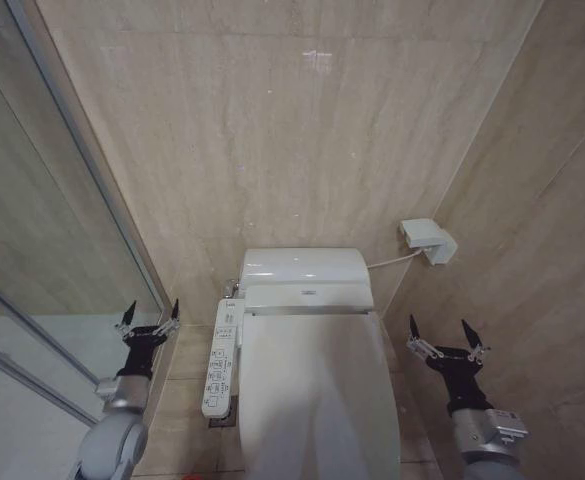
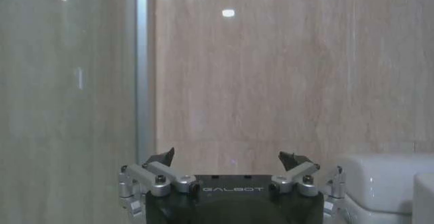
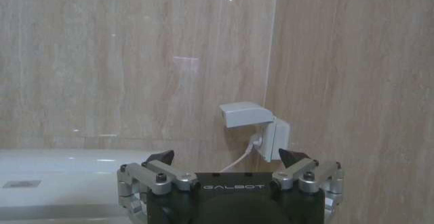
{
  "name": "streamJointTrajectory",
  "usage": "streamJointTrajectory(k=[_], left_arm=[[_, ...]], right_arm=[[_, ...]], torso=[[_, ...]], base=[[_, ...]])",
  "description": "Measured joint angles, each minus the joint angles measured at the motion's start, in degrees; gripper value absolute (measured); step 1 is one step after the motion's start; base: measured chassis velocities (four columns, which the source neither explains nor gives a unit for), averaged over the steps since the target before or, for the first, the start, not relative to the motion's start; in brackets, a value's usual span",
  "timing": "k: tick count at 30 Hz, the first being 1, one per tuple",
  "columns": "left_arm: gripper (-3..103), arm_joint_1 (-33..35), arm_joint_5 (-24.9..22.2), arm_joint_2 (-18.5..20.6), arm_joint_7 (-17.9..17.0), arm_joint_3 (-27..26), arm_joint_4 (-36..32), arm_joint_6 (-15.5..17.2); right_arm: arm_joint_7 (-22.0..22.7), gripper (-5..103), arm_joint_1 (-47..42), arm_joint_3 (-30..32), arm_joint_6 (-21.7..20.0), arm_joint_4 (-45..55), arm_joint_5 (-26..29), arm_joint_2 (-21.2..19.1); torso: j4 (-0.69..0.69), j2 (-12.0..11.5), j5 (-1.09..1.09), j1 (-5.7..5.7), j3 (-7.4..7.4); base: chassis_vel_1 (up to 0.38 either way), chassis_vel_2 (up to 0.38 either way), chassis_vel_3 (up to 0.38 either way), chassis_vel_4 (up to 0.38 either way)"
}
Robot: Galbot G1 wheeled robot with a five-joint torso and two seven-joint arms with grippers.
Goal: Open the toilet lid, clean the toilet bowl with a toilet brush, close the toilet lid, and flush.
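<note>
flanking the closed toilet lid [image 1: 312, 390] at lower centre, the left gripper [image 1: 149, 314] and right gripper [image 1: 447, 336] hover released, empty, seemingly poised to lift it.

Glossy white is seen on the toilet lid [image 1: 317, 395] and tank [image 1: 305, 266]. The walls [image 1: 272, 140] are done in beige stone with faint streaks. Silver and black are worn by both grippers.

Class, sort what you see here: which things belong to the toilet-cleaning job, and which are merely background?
Job:
toilet lid, closed
left end effector, open, beside the button panel
right end effector, open, right of the lid

Background:
wall socket box
cistern
glass shower partition
</note>
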Motion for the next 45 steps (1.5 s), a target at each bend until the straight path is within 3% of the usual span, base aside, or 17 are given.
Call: streamJointTrajectory(k=[12, 25, 33, 34, 40, 41, 45], left_arm=[[100, -17.2, -0.7, 1.5, 1.1, 9.5, 14.7, -0.7], [100, -24.4, -1.7, 3.3, 3.1, 14.1, 22.4, -1.5], [100, -27.8, -3.0, 5.4, 7.9, 19.0, 26.3, -3.7], [85, -27.9, -3.1, 5.8, 8.5, 19.8, 26.7, -3.8], [85, -28.3, -1.2, 6.4, 11.2, 21.5, 29.2, -5.9], [57, -28.4, -0.8, 6.4, 11.5, 21.6, 29.6, -6.2], [57, -28.9, 0.0, 6.4, 12.5, 21.7, 30.7, -6.8]], right_arm=[[0.0, 100, 0.0, 0.0, 0.0, 0.0, 0.0, 0.0], [0.0, 100, 0.0, 0.0, 0.0, 0.0, 0.0, 0.0], [0.0, 100, 0.0, 0.0, 0.0, 0.0, 0.0, 0.0], [0.0, 100, 0.0, 0.0, 0.0, 0.0, 0.0, 0.0], [0.0, 100, 0.0, 0.0, 0.0, 0.0, 0.0, 0.0], [0.0, 100, 0.0, 0.0, 0.0, 0.0, 0.0, 0.0], [0.0, 100, 0.0, 0.0, 0.0, 0.0, 0.0, 0.0]], torso=[[-0.02, 0.0, 0.01, 0.01, 0.01], [-0.02, 0.0, 0.01, 0.01, 0.00], [-0.03, 0.0, 0.02, 0.00, 0.00], [-0.03, 0.0, 0.02, 0.00, 0.00], [-0.02, 0.0, 0.01, 0.00, 0.00], [-0.01, 0.0, 0.01, 0.00, 0.00], [-0.02, 0.0, 0.01, 0.00, 0.00]], base=[[0.000, 0.000, 0.000, 0.000], [0.000, 0.000, 0.000, 0.000], [0.000, 0.000, 0.000, 0.000], [0.000, 0.000, 0.000, 0.000], [0.000, 0.000, 0.000, 0.000], [0.000, 0.000, 0.000, 0.000], [0.000, 0.000, 0.000, 0.000]])
